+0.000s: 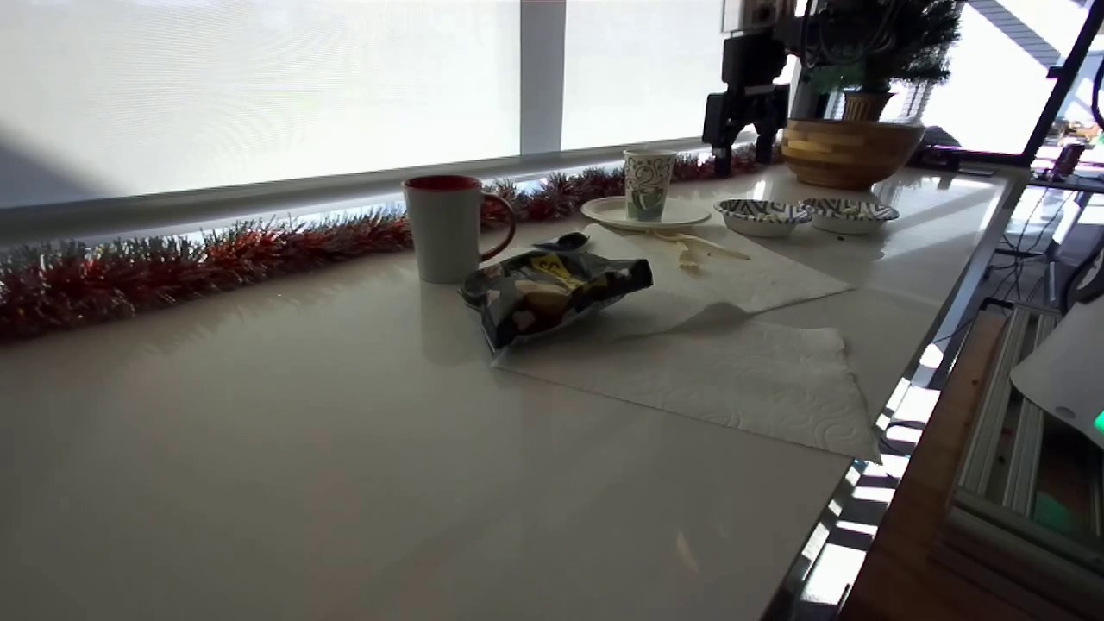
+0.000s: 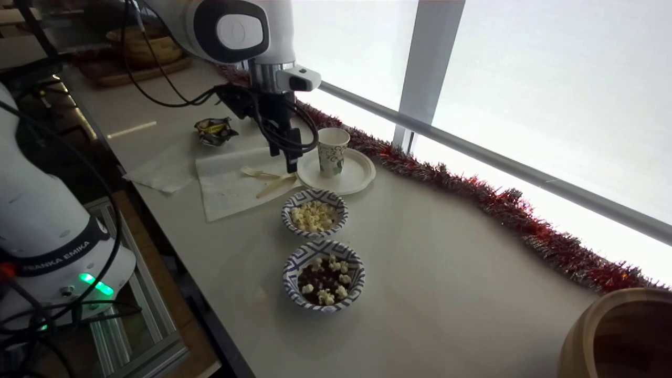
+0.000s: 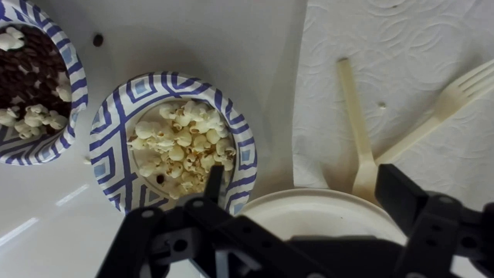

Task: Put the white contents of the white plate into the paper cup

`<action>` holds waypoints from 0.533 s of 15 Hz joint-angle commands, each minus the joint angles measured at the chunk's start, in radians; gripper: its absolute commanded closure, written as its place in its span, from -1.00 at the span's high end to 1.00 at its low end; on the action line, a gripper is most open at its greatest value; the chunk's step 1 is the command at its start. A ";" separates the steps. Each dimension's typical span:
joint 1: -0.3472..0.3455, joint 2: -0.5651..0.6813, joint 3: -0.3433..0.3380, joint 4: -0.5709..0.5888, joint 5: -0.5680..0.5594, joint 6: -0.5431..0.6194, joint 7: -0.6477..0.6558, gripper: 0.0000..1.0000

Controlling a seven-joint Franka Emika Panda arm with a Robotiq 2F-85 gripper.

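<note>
The white plate (image 2: 361, 178) lies flat on the table, and the paper cup (image 2: 332, 152) stands upright on it. Both also show in an exterior view, the plate (image 1: 595, 212) under the cup (image 1: 649, 183). No white contents show on the plate. White popcorn (image 2: 314, 216) lies in a blue-patterned bowl beside it; the popcorn also shows in the wrist view (image 3: 183, 135). My gripper (image 2: 282, 159) is open and empty, above the table beside the plate and cup. In the wrist view its fingers (image 3: 301, 172) spread over the plate's edge (image 3: 312, 210); the cup is hidden there.
A second patterned bowl (image 2: 293, 265) holds dark beans and some popcorn. A pale fork (image 3: 444, 108) and another utensil (image 3: 357, 116) lie on paper towels (image 1: 733, 379). A red-rimmed mug (image 1: 442, 228), snack bag (image 1: 552, 293), tinsel (image 2: 462, 186) and wooden bowl (image 2: 583, 336) stand around.
</note>
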 commanded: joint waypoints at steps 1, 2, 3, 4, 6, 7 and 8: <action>0.003 0.026 -0.011 0.001 -0.016 0.017 0.003 1.00; 0.002 0.050 -0.016 0.003 -0.027 0.031 0.004 1.00; 0.001 0.068 -0.020 0.006 -0.031 0.039 0.004 1.00; 0.001 0.079 -0.021 0.010 -0.033 0.043 0.004 1.00; 0.002 0.084 -0.022 0.015 -0.033 0.043 0.004 1.00; -0.001 0.095 -0.023 0.014 -0.054 0.094 0.025 1.00; -0.003 0.114 -0.024 0.018 -0.059 0.118 0.037 1.00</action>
